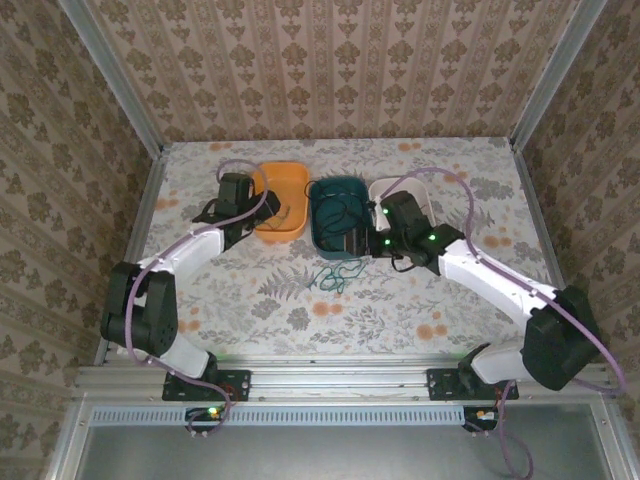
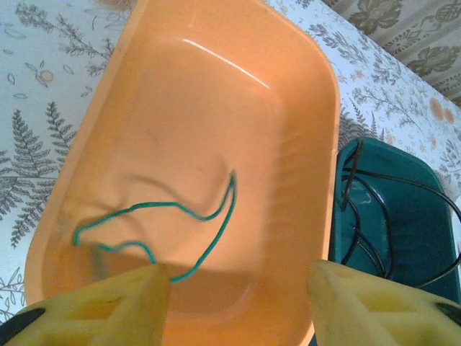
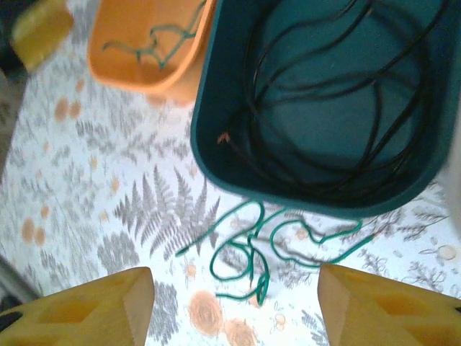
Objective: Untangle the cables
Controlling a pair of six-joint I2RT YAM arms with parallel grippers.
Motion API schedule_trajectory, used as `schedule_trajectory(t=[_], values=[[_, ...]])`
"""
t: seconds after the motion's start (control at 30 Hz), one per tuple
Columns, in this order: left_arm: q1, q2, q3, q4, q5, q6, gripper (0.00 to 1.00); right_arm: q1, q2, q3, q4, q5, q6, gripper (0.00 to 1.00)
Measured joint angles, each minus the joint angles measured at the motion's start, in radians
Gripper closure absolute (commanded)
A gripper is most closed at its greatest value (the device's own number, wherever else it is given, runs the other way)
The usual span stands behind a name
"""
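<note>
A thin green cable (image 2: 180, 223) lies loose in the orange bin (image 2: 328, 94). My left gripper (image 2: 238, 295) hangs open just above it, and the cable runs close past the left fingertip (image 2: 137, 292) with nothing between the jaws. Black cables (image 3: 324, 108) lie coiled in the teal bin (image 3: 216, 94). On the table in front of that bin lies a tangle of green cables (image 3: 266, 252). My right gripper (image 3: 234, 303) is open above that tangle and holds nothing. From above, the left gripper (image 1: 262, 212) is at the orange bin (image 1: 283, 180) and the right gripper (image 1: 352, 248) near the green tangle (image 1: 338, 275).
Three bins stand side by side at the table's middle back: orange, teal (image 1: 328, 190) and white (image 1: 425, 195), the white one partly under my right arm. Metal frame rails and patterned walls close in the table.
</note>
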Motion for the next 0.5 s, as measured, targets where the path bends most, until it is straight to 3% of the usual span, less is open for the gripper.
schedule_trajectory(t=[0.27,0.5], values=[[-0.208,-0.088,-0.077,-0.019,0.036,0.221,0.41,0.101,0.205,0.09,-0.12,-0.01,-0.117,0.43],[-0.347,-0.092,-0.171,-0.151,0.096,0.407,0.45,0.079,0.248,0.095,-0.179,0.044,-0.124,0.43]])
